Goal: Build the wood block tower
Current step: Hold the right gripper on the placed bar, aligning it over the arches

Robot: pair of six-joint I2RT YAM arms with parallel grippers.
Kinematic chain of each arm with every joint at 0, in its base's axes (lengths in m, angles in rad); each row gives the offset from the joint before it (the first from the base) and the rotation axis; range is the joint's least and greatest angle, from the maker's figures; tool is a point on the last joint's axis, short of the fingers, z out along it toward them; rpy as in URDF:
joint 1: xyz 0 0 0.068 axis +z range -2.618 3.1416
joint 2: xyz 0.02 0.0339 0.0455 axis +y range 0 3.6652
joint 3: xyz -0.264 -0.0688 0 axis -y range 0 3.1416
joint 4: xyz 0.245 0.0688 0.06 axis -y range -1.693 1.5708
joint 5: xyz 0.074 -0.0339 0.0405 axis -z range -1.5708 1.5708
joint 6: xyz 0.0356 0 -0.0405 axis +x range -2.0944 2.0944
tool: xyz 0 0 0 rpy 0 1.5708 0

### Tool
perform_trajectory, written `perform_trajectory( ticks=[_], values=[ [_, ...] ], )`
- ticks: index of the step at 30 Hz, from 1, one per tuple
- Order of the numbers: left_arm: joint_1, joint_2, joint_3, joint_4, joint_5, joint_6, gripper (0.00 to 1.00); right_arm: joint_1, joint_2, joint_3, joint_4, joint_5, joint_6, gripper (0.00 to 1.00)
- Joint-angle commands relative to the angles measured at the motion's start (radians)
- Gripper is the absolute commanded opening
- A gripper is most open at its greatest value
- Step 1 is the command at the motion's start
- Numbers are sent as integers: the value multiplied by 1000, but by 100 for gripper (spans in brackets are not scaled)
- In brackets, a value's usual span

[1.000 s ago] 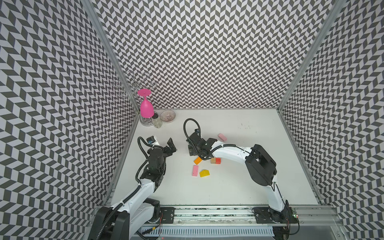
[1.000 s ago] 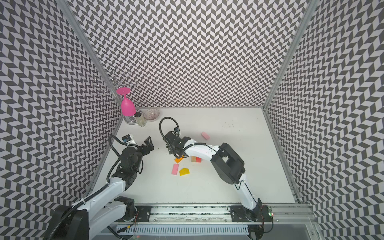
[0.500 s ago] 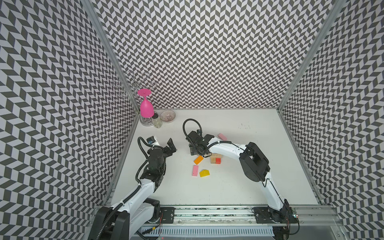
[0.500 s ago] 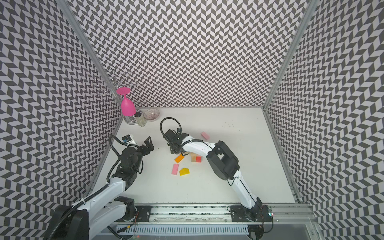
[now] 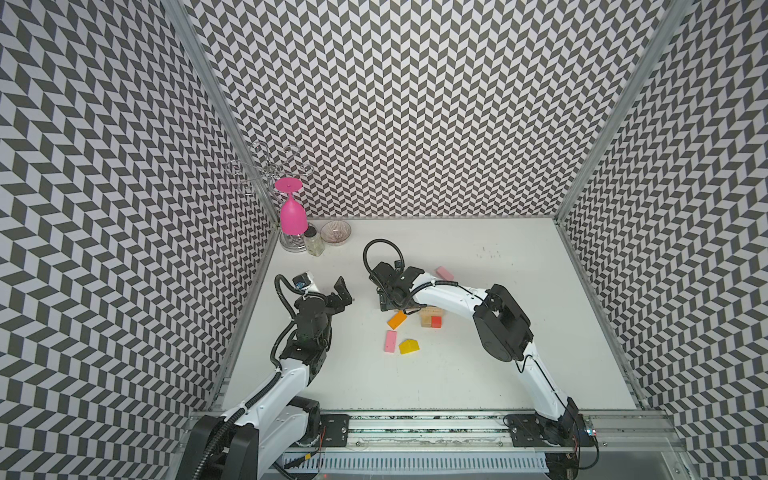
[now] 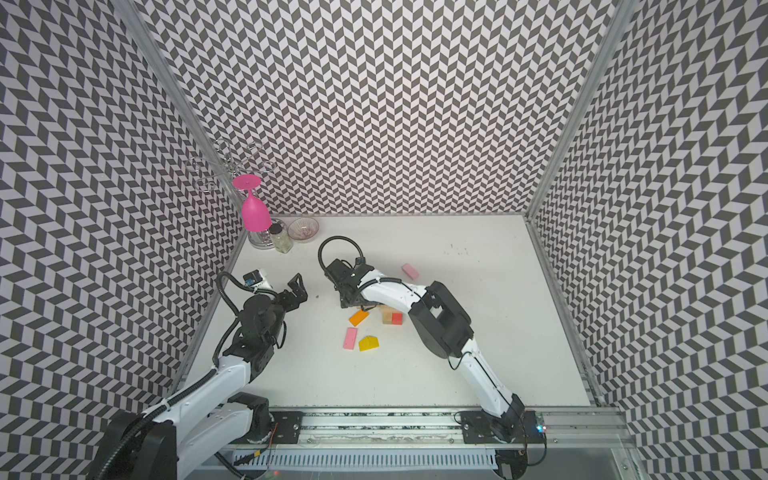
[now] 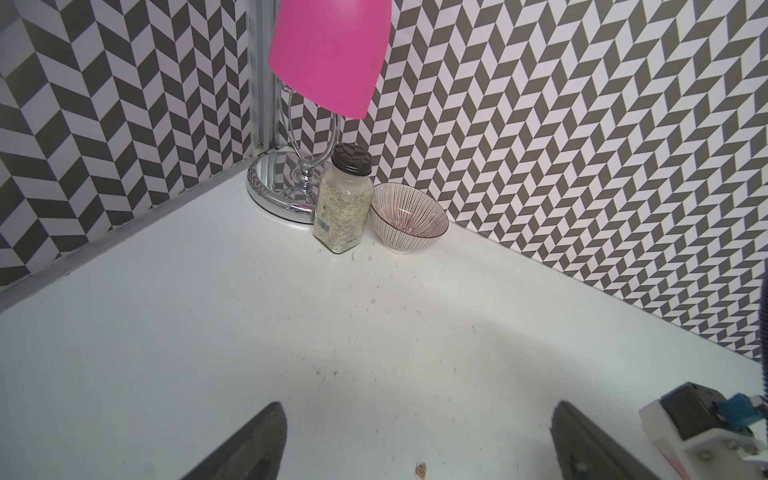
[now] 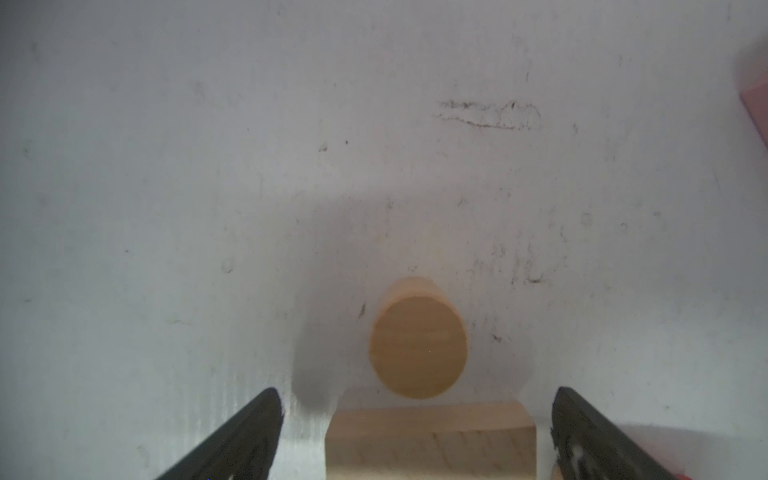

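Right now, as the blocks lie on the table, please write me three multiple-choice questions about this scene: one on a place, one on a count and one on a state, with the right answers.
1. Where is the yellow block?
A. held in the air
B. flat on the table, beside a pink block
C. on top of another block

2. How many pink blocks show in a top view?
A. one
B. four
C. two

3. In what state is the right gripper?
A. open, holding nothing
B. shut on a block
C. out of every view

Answers:
1 B: it lies on the bare table next to the pink block.
2 C: one lies by the yellow block, and a second pink block lies farther back.
3 A: in the right wrist view its fingers stand wide apart, with the tan cylinder untouched between them.
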Motion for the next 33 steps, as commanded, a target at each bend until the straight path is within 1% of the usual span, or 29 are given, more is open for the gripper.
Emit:
perform_trajectory(
  ticks=[1,9,11,17,20,24,28,33],
  values=[
    [-5,-14,-10,26,-9,-6,100,3,17,22,-14,17,17,99],
    [-5,-16,-11,26,-9,-5,100,3,-8,-30,54,-26,-15,100],
    [-5,-15,-11,26,-9,-5,100,2,-18,-43,71,-34,-24,96],
    [-5,-15,-11,27,-9,-6,100,4,-21,-47,77,-42,-30,92],
    [-5,-15,-11,27,-9,-6,100,4,-20,-45,81,-45,-34,87],
    [-5,-15,-11,26,-9,-6,100,4,-22,-42,78,-35,-35,84],
    [-5,-14,-11,27,-9,-6,100,4,-31,-41,87,-38,-52,73],
    [-5,-15,-11,28,-9,-6,100,16,-53,-32,81,-11,-67,71]
  ],
)
